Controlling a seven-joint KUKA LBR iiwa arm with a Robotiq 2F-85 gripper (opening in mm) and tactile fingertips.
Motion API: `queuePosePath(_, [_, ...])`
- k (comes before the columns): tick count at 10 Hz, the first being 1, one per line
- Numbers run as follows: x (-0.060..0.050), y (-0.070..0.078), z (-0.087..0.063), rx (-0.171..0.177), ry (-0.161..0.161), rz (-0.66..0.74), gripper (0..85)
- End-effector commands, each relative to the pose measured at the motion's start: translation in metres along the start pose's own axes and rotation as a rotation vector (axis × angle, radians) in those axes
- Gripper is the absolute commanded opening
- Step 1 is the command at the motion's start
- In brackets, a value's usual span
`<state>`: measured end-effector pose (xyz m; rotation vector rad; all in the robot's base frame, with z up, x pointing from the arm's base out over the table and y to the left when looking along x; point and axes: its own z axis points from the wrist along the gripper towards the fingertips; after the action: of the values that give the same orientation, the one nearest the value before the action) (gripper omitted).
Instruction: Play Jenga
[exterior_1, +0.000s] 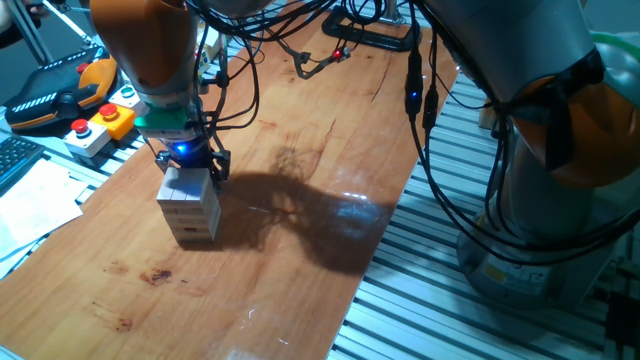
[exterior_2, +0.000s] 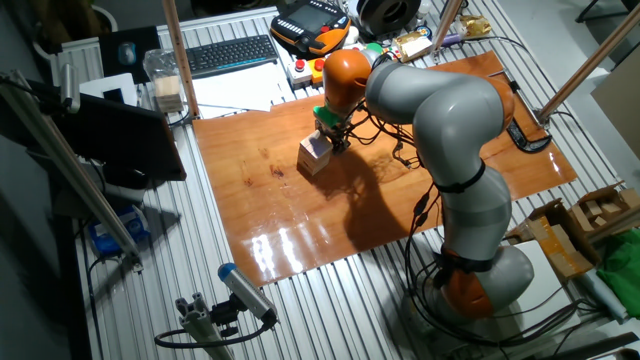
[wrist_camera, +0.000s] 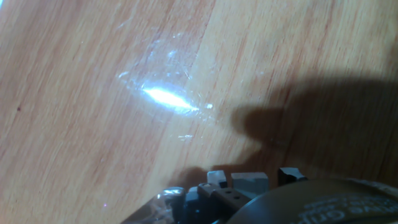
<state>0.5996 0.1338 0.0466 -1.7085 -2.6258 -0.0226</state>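
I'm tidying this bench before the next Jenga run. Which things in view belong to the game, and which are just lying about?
Belongs to the game:
- Jenga tower, standing on the wooden table
- gripper, right at the tower's top

Just lying about:
- grey button box
- orange-and-black pendant
- keyboard
- loose papers
- black cables at the table's far end
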Motion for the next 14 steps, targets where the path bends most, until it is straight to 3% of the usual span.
queuePosePath(1, [0.0001, -0.0001, -0.0001, 0.000, 0.000, -0.002, 45.7])
queuePosePath(8, [0.0003, -0.0002, -0.0002, 0.001, -0.001, -0.014, 39.7])
queuePosePath(14, [0.0004, -0.0003, -0.0003, 0.001, -0.006, -0.030, 28.0])
